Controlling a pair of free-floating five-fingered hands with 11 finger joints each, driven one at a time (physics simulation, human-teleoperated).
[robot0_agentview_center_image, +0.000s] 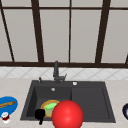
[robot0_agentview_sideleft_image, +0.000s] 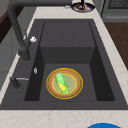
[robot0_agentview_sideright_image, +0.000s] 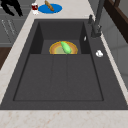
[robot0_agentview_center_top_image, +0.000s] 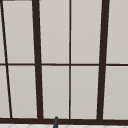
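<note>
- One wide window with dark bars fills the wall behind the sink, above a band of pale tile.
- The pale stone counter frames a dark sink. The sink has a deep basin on the left, a flat drainer on the right and a tap at the back.
- A big red ball shows in the front view, across the sink's front edge.
- A yellow-rimmed plate lies flat on the basin floor, probably set low so the walls keep it in place.
- A blue plate sits on the counter left of the sink and carries a breadstick.
- The left hand hangs in the air off the counter's front left corner. Its fingers are loose, pointing down and holding nothing. It is apart from the plate and nearer the blue plate.
- A corn cob rests across the plate's middle, steadied by the raised rim.
- A small red jar stands just beside the blue plate.
</note>
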